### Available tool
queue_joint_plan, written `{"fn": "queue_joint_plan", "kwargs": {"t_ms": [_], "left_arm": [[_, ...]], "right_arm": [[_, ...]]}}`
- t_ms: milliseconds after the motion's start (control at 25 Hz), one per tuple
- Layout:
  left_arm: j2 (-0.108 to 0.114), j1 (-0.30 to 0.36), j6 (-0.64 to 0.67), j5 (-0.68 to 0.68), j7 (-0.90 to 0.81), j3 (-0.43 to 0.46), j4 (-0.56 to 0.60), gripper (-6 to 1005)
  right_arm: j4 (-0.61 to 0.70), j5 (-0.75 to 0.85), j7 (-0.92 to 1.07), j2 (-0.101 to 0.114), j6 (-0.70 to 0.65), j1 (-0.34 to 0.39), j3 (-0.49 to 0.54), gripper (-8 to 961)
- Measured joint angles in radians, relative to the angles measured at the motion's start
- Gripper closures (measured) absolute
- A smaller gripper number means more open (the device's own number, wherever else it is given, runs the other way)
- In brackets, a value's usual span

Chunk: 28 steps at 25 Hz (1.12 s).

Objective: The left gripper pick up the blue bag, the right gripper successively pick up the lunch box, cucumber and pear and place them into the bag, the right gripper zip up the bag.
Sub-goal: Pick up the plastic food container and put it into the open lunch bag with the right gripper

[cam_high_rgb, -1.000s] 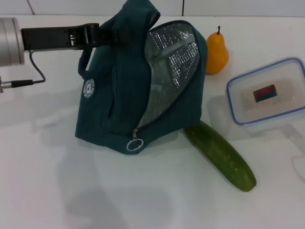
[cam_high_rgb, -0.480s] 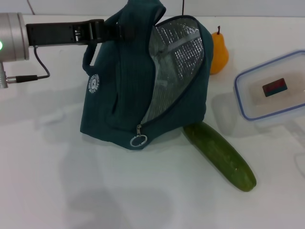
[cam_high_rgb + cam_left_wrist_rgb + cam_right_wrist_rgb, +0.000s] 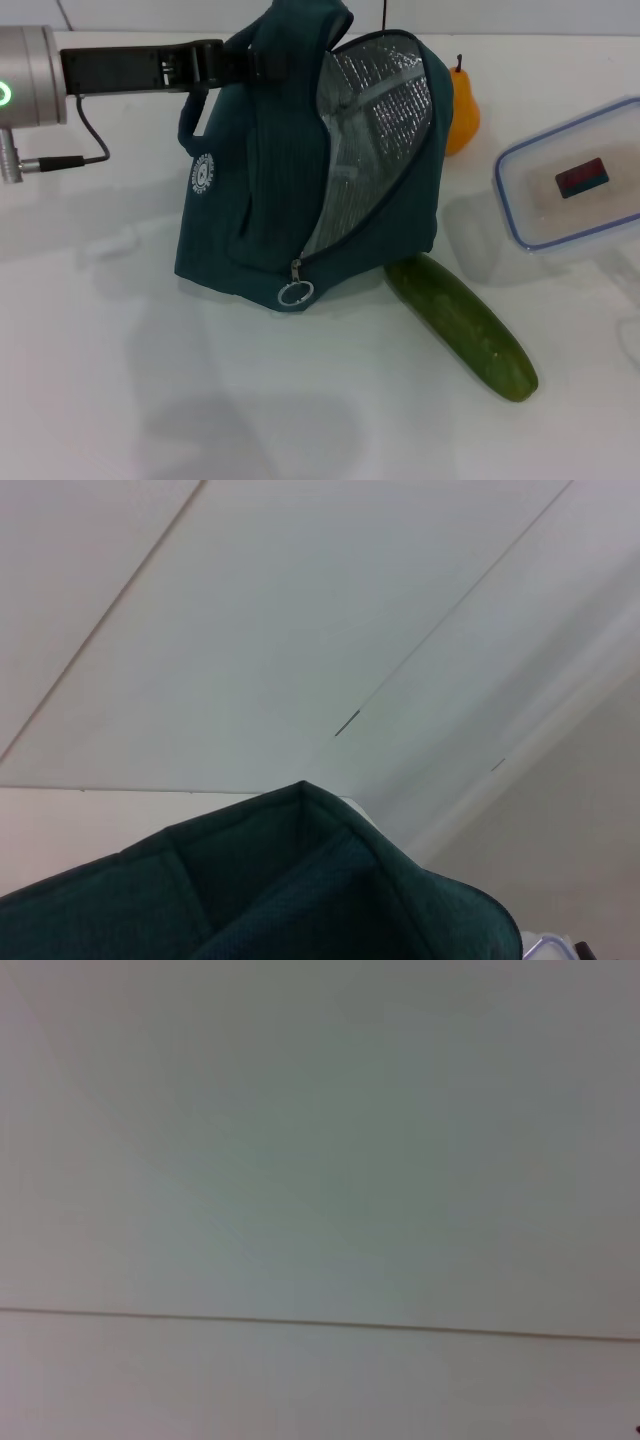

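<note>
Left end effector [image 3: 262,62] closed on blue bag [image 3: 270,200] handle at 11 o'clock, holding mouth open toward 3. Lunch box [image 3: 572,188] airborne at 3 o'clock; right end effector unseen. Cucumber [image 3: 460,325], pear [image 3: 462,105] on bench [image 3: 120,400].

One blue bag [image 3: 260,200], one cucumber [image 3: 462,325], one pear [image 3: 464,105], one lunch box [image 3: 572,188], and one pincer [image 3: 262,62] visible.
</note>
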State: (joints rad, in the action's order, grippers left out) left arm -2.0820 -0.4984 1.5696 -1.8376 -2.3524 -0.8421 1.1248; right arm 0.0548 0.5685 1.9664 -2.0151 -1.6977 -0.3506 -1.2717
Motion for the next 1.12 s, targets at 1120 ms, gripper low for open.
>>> {"fn": "queue_joint_plan", "kwargs": {"t_ms": [1120], "left_arm": [[-0.002, -0.017, -0.005, 0.022, 0.019, -0.006, -0.033, 956]], "right_arm": [[-0.024, -0.139, 0.147, -0.012, -0.116, -0.043, 0.014, 858]]}}
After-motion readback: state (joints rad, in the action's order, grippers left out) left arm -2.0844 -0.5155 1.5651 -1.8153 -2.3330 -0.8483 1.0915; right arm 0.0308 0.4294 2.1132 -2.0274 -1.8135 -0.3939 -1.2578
